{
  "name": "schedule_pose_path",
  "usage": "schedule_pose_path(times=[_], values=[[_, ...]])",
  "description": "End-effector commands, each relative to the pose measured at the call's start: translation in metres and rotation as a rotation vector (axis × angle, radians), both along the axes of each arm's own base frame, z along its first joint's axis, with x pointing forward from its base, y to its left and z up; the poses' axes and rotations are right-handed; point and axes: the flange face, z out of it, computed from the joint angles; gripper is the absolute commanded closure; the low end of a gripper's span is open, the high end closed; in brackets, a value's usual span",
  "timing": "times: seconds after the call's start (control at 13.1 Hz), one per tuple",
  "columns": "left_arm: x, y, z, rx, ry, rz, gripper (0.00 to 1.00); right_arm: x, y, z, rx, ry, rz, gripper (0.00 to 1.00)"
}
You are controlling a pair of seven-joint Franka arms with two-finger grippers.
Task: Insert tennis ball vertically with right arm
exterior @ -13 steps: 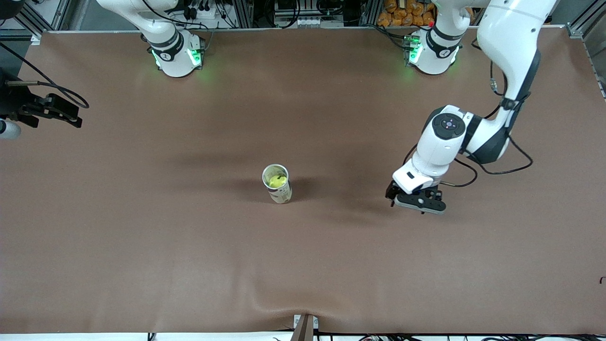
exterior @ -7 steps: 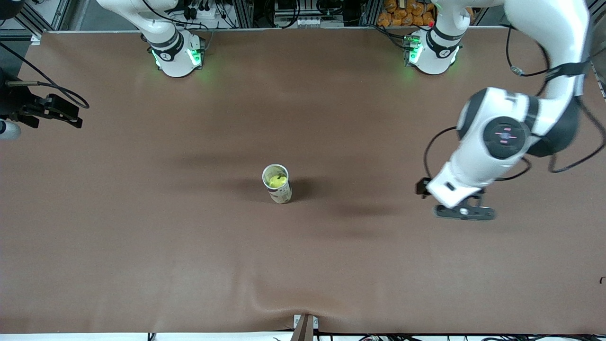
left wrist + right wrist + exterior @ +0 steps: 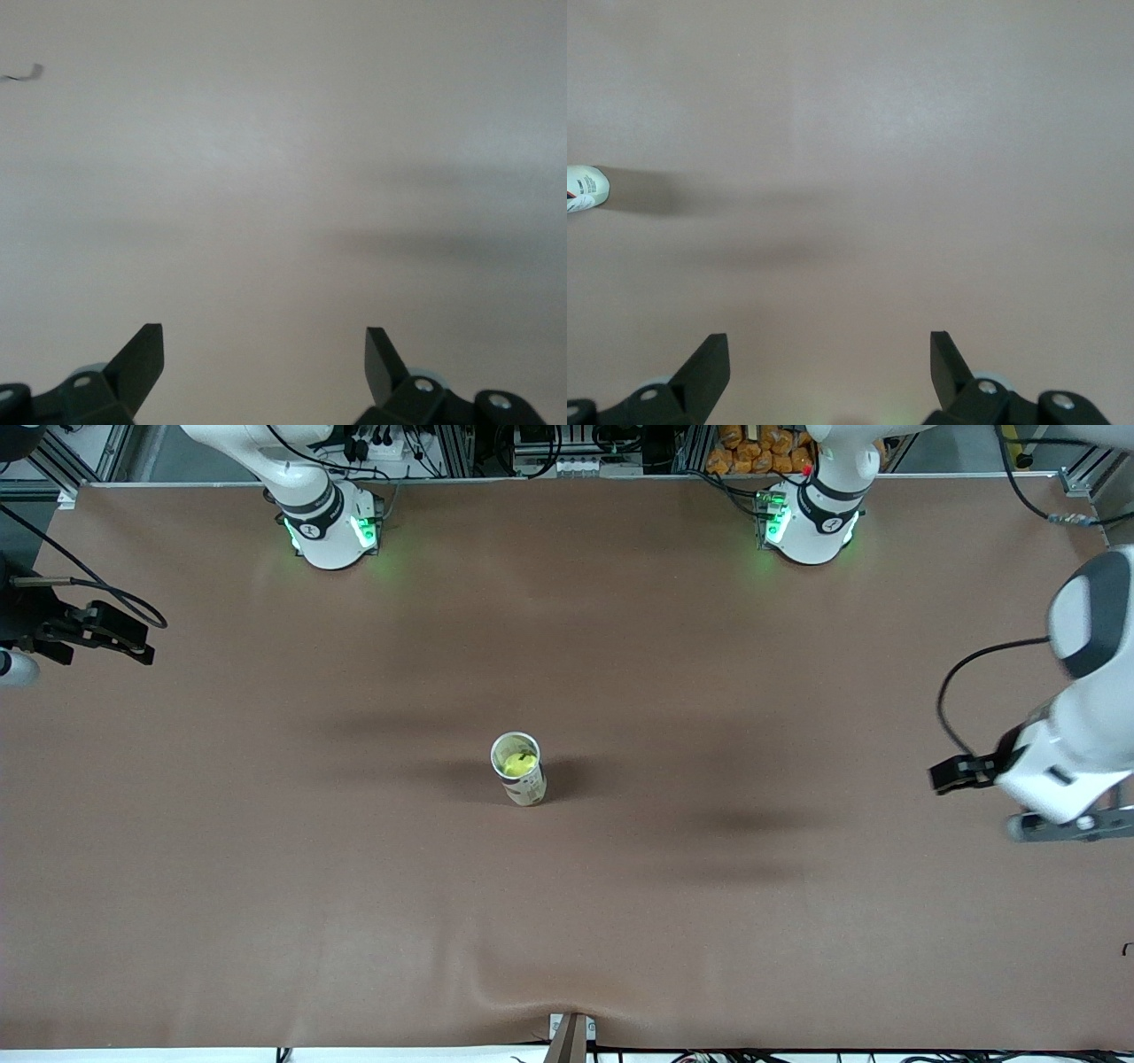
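Observation:
A yellow-green tennis ball (image 3: 517,763) sits inside an open-topped white tube (image 3: 525,783) that stands upright mid-table. My right arm hangs at its end of the table, only its black wrist part (image 3: 97,633) showing in the front view. The right gripper (image 3: 830,345) is open over bare mat, with nothing between its fingers. A bit of the tube (image 3: 585,189) shows at the edge of the right wrist view. My left gripper (image 3: 1067,828) is up in the air over the left arm's end of the table, well away from the tube. The left gripper (image 3: 264,341) is open and empty.
A brown mat (image 3: 567,921) covers the table, with a wrinkle (image 3: 532,992) at the edge nearest the front camera. The two arm bases (image 3: 330,530) (image 3: 808,522) stand along the edge farthest from that camera, and a small clamp (image 3: 570,1036) sits at the near edge.
The left arm has swung away from the tube toward its own end of the table, its open gripper now near the view's edge. The right arm, the tube and the ball have not moved.

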Motion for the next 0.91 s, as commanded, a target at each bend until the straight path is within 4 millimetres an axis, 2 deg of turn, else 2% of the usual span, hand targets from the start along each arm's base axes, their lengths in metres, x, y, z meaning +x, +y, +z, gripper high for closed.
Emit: schedule_pose_path(times=[0.0,0.08,0.23,0.3,0.46,0.84], values=[[-0.049,-0.002,0.077,0.003,-0.038,0.003,0.00,0.001,0.000,0.000,0.012,0.000,-0.006,0.00],[-0.064,-0.009,0.090,-0.018,-0.031,0.002,0.00,0.001,0.000,0.000,0.012,0.000,-0.006,0.00],[-0.092,-0.003,0.106,-0.057,-0.003,0.025,0.00,0.001,0.000,0.001,0.012,-0.002,-0.006,0.00],[-0.099,0.005,0.105,-0.089,0.009,0.040,0.00,0.000,0.000,-0.001,0.012,0.001,-0.006,0.00],[-0.106,0.011,0.105,-0.101,0.021,-0.022,0.00,-0.002,0.000,-0.005,0.012,-0.005,-0.005,0.00],[-0.121,0.005,0.098,-0.101,0.043,-0.023,0.00,-0.007,0.001,-0.007,0.014,-0.012,-0.004,0.00]])
